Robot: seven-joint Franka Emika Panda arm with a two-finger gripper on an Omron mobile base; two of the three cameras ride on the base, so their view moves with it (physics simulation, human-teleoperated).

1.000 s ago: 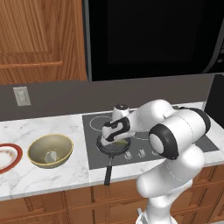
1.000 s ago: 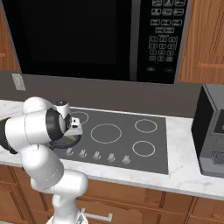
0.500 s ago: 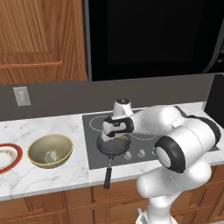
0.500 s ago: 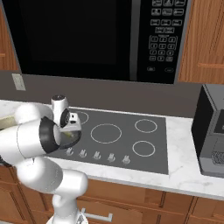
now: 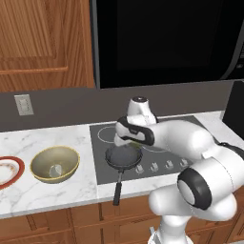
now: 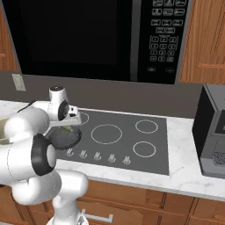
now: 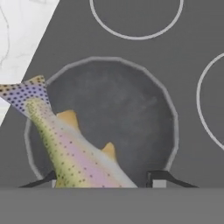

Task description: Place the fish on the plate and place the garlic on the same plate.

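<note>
- The plate [image 5: 8, 170] sits at the far left of the counter in the left base view, cut off by the frame edge; what it holds is hard to make out.
- Right of it, the olive-yellow bowl [image 5: 54, 164] holds the garlic [image 5: 55, 169], a pale lump.
- On the stovetop [image 6: 132, 140], the frying pan [image 5: 124, 157] lies below the gripper [image 7: 103, 178].
- The fish [image 7: 65, 144] runs between the fingertips [image 7: 158, 178], its head end hidden at the bottom edge; whether they pinch it, I cannot tell.
</note>
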